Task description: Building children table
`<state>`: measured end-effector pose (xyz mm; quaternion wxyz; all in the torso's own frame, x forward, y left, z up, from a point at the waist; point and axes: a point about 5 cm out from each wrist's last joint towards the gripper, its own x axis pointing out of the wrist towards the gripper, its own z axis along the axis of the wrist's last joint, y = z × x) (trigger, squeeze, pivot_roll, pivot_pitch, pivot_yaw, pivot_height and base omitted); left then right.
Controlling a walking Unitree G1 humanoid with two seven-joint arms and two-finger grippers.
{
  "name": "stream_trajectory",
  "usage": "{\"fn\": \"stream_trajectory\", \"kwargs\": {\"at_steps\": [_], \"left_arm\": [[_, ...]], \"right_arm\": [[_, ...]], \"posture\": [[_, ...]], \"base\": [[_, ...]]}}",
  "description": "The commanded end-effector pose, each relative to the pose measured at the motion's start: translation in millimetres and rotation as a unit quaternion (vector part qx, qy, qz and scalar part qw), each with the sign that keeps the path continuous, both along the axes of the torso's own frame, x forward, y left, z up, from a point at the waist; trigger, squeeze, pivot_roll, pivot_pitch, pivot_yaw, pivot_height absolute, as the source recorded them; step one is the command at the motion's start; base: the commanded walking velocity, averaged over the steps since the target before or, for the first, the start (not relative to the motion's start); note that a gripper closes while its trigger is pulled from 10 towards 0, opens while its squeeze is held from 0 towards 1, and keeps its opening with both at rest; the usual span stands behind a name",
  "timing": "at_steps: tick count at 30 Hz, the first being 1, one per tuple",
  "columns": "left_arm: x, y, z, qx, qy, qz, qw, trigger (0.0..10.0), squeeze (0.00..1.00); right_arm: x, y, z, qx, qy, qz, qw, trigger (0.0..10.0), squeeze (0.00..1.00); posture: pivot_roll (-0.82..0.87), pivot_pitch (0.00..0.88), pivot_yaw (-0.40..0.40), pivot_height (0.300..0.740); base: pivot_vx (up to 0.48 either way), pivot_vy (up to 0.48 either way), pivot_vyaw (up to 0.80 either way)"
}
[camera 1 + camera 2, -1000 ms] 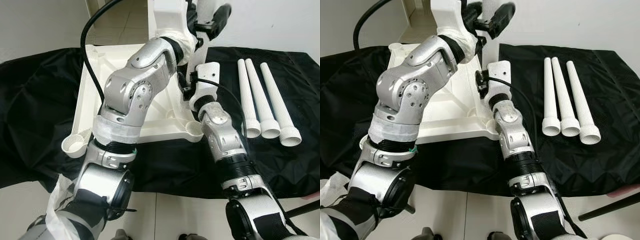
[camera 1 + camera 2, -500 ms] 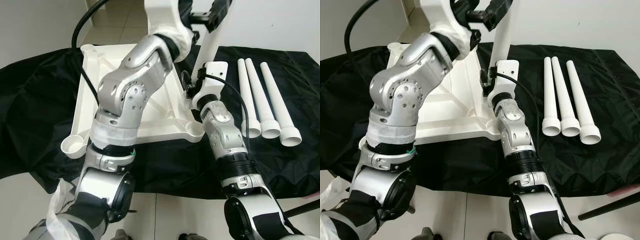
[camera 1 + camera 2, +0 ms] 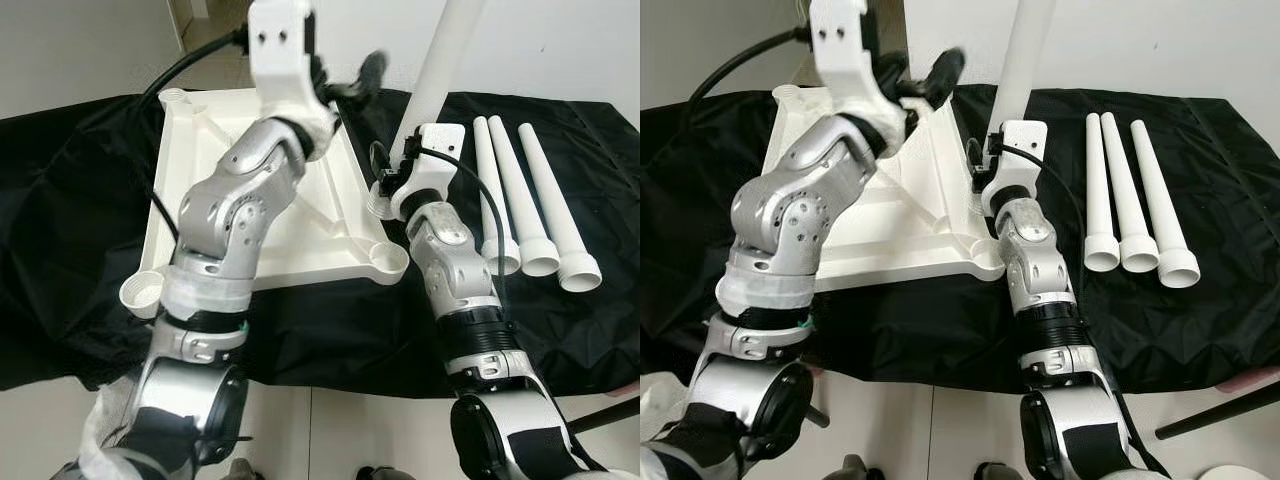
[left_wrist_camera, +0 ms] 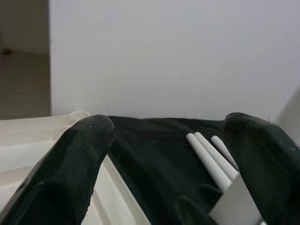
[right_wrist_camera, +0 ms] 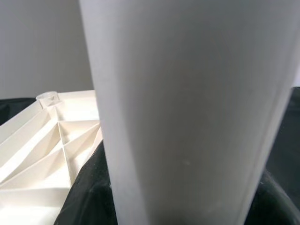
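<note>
Left claw (image 3: 350, 85) now withdrawn, parted, empty; right claw (image 3: 392, 185) clamping upright table leg (image 3: 440, 70).

The upright white plastic table leg (image 3: 440, 70) is cut by the top edge; right gripper fingers are clamped around it.

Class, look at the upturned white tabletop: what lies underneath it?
The tabletop rests ribs-up on a black cloth, which spreads out around it and also carries three loose legs. Whatever lies beneath the cloth under the tabletop is covered.
</note>
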<state>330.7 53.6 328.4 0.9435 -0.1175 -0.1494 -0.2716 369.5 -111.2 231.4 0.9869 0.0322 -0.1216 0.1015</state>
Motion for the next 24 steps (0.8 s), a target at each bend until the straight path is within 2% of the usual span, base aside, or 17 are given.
{"fn": "stream_trajectory", "kwargs": {"at_steps": [1,7,9,15,17,20,24], "left_arm": [[-0.7,0.9,-8,0.018,0.009,0.006,1.000,10.0,0.00],[-2.1,8.7,-25,0.042,0.019,0.014,0.999,10.0,0.00],[-2.9,14.4,-37,0.055,0.030,0.023,0.998,10.0,0.00],[-6.4,20.2,-51,0.063,0.036,0.022,0.997,10.0,0.00],[-8.0,23.1,-54,0.069,0.030,0.025,0.997,10.0,0.00],[-13.9,27.5,-66,0.111,0.001,0.041,0.993,10.0,0.00],[-19.0,28.3,-70,0.128,-0.005,0.037,0.991,10.0,0.00]], "right_arm": [[-1.7,1.6,1,-0.013,-0.003,0.010,1.000,10.0,0.00],[-2.8,-0.9,-2,-0.022,-0.003,0.008,1.000,10.0,0.00],[-4.7,-1.1,-3,-0.022,-0.008,0.004,1.000,10.0,0.00],[-7.7,0.5,-4,-0.014,-0.014,0.010,1.000,10.0,0.00],[-8.7,1.6,-5,-0.013,-0.014,0.013,1.000,10.0,0.00],[-9.4,3.8,-8,-0.018,-0.010,0.019,1.000,10.0,0.00],[-10.5,6.0,-10,-0.024,-0.010,0.022,0.999,10.0,0.00]], "posture": [[-0.05,0.082,0.043,0.740],[-0.05,0.095,0.033,0.740],[-0.04,0.109,0.019,0.740],[-0.04,0.117,0.006,0.740],[-0.04,0.123,-0.001,0.740],[-0.03,0.129,-0.013,0.740],[-0.02,0.131,-0.016,0.740]], "base": [[0.000,0.000,0.00],[0.000,0.000,0.00],[0.000,0.000,0.00],[0.000,0.000,0.00],[0.000,0.000,0.00],[0.000,0.000,0.00],[0.000,0.000,0.00]]}}
